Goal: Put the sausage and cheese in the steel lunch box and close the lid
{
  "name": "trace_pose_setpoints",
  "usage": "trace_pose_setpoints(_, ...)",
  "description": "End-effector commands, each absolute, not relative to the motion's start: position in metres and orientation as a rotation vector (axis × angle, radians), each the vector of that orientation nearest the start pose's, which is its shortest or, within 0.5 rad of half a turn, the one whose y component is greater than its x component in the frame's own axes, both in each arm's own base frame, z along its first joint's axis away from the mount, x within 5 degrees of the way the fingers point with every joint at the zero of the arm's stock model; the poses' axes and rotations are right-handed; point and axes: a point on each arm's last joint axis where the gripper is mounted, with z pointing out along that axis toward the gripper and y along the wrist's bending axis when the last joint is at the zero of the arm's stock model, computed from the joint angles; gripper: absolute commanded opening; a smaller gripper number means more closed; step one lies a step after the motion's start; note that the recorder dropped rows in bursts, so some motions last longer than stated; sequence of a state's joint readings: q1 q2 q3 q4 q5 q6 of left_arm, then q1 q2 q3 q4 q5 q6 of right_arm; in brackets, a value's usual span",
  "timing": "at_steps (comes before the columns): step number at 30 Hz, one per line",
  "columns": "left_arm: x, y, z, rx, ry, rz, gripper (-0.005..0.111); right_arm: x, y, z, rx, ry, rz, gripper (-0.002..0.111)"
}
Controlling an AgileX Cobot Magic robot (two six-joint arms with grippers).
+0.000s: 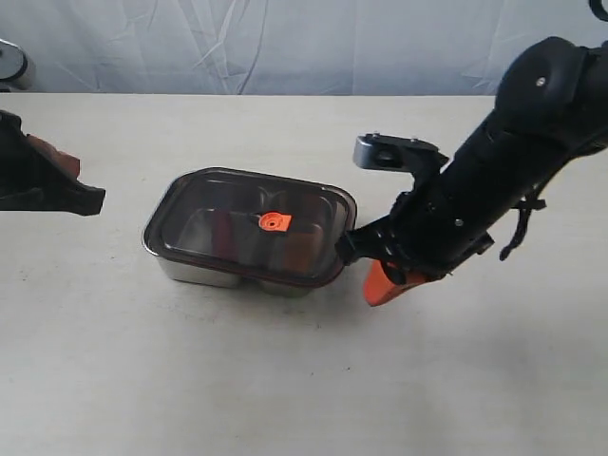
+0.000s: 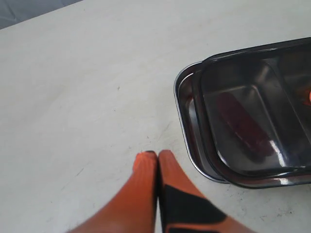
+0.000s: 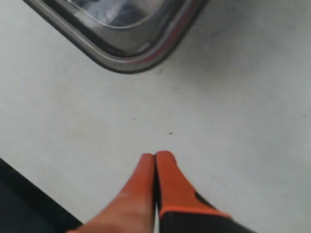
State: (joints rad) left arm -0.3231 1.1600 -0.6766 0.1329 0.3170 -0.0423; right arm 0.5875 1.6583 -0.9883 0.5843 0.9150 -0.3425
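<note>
The steel lunch box [image 1: 180, 269] stands mid-table with the dark translucent lid [image 1: 204, 204] lying on it, its orange-red valve [image 1: 273, 222] at the centre. Through the lid the red-pink sausage [image 2: 242, 127] shows in one compartment, and an orange shape [image 1: 302, 249] that may be the cheese shows dimly in the other. My right gripper [image 1: 376, 296] is shut and empty, just right of the box's near corner [image 3: 127, 62], above the table. My left gripper [image 2: 158, 155] is shut and empty, a short way left of the box [image 2: 187, 109]; in the exterior view its dark arm [image 1: 43, 180] and part of its orange fingers show.
A pale tabletop [image 1: 285, 380] surrounds the box. A grey cloth backdrop [image 1: 285, 43] hangs behind the far edge. The right arm [image 1: 513, 161] slants over the table's right side.
</note>
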Motion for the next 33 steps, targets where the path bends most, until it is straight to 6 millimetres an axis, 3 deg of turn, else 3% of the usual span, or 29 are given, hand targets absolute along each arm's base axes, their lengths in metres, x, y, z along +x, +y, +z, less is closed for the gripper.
trace_pose_setpoints(1,0.22,-0.069,0.263,0.414,2.237,-0.09,0.0,0.237,0.214,0.201,-0.947,2.938,0.679,-0.001)
trace_pose_setpoints(5,0.22,-0.069,0.263,0.412,2.236,-0.092,0.0,0.248,0.215,0.189,-0.935,3.022,0.554,-0.001)
trace_pose_setpoints(12,0.221,-0.07,0.265,0.395,2.218,-0.112,0.0,0.255,0.22,0.176,-0.897,3.037,0.566,-0.001)
trace_pose_setpoints(33,0.221,-0.07,0.265,0.393,2.219,-0.113,0.0,0.267,0.226,0.176,-0.799,2.912,0.58,-0.001)
